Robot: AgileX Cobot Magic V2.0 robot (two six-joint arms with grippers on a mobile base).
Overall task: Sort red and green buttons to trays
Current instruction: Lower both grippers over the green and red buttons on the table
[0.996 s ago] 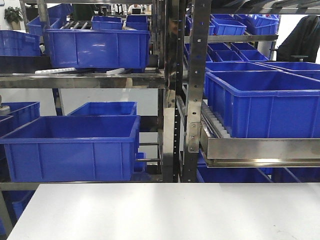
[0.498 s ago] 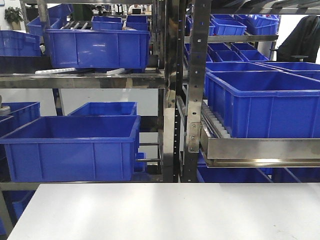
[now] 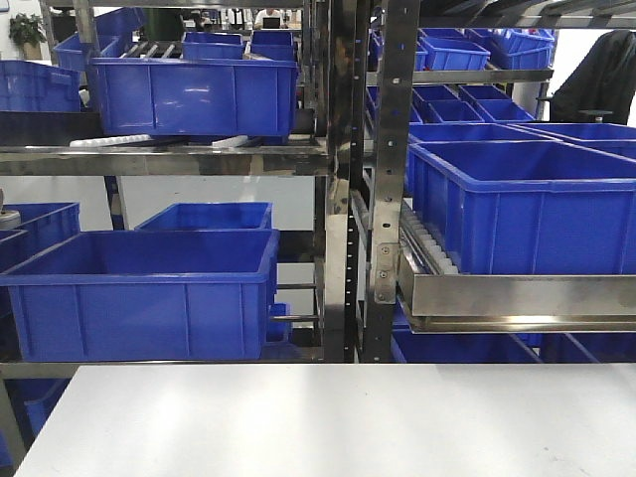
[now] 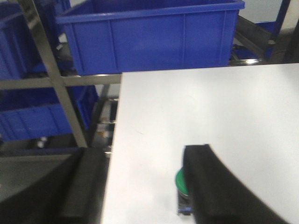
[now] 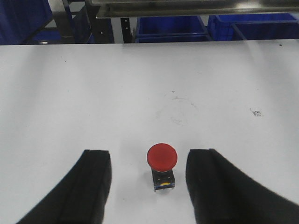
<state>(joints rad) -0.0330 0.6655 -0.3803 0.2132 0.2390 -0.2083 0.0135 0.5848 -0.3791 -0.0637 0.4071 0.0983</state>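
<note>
In the right wrist view a red-capped button [image 5: 162, 156] on a dark blocky body stands on the white table, between the two black fingers of my right gripper [image 5: 148, 161], nearer the right finger; the jaws stand wide apart, not touching it. In the left wrist view a green-capped button [image 4: 181, 183] stands on the table, partly hidden behind the right finger [image 4: 212, 182] of my left gripper [image 4: 142, 161], which is open. The left finger hangs over the table's left edge. No trays are in view on the table. No gripper shows in the front view.
The white table [image 3: 328, 417] runs to metal racks [image 3: 373, 179] holding deep blue crates [image 3: 139, 293]. In the left wrist view the table's left edge [image 4: 114, 140] drops off beside a rack post and a blue crate [image 4: 149, 35] stands beyond the far edge.
</note>
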